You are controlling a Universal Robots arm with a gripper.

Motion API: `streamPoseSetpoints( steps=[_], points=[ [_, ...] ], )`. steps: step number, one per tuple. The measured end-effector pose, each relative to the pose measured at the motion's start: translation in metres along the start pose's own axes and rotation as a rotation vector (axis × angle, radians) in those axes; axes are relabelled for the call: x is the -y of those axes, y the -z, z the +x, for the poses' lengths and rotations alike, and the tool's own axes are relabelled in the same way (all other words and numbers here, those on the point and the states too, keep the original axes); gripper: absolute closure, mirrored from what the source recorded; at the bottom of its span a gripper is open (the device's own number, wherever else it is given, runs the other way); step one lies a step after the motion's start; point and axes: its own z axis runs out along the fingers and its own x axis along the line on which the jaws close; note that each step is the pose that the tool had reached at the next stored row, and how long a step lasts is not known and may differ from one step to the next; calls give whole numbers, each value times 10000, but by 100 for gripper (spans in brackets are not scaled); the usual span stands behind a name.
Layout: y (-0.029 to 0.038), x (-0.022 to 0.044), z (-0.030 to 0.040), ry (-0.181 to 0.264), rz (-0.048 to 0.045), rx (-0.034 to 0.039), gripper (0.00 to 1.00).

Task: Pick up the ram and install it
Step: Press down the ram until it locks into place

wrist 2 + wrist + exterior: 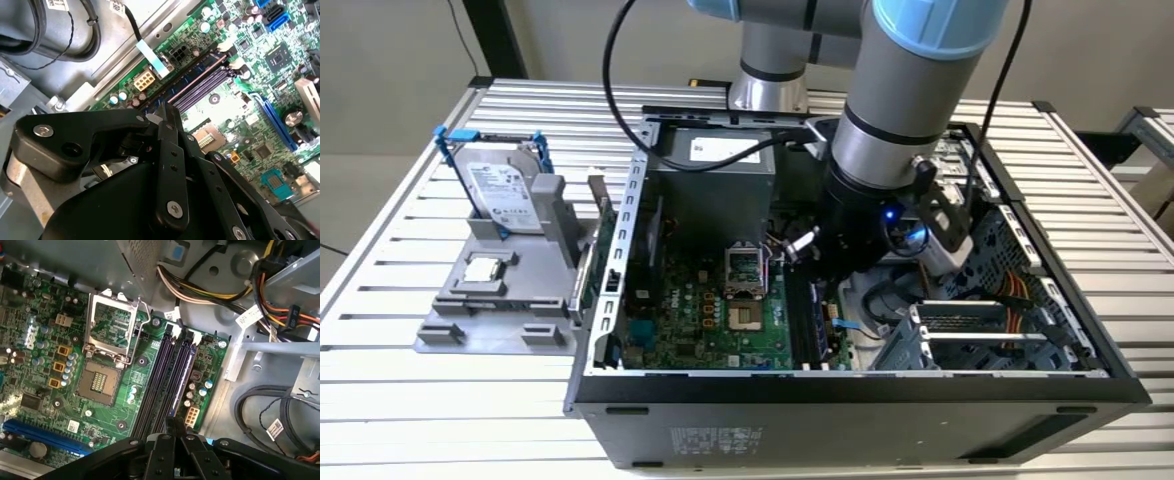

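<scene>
The DELL logo on the green board is legible. White labels are sitting on the hard drive (498,186), the power supply (707,148) and the case front (715,440), and small tags are hanging on cables (274,428) in the first wrist view, but the print isn't resolving into readable characters.

The ram (183,372) is a long, thin, dark blue stick. It stands on its edge inside the computer case, so in both wrist views you see mostly its narrow top edge. It runs straight along the long dark slots on the green board, in line with them and right beside the purple ones (197,75). Its middle sits between the tips of the black end effector (170,421), which pinch it there. Each end reaches out to the small white clips. Whether it is pushed all the way down cannot be told
</scene>
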Motion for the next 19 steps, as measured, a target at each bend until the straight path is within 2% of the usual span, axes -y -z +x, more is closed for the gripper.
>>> streamPoseSetpoints(
  steps=[19],
  points=[
    [-1, -6, -2, 2038, 53, -3, 100]
  ],
)
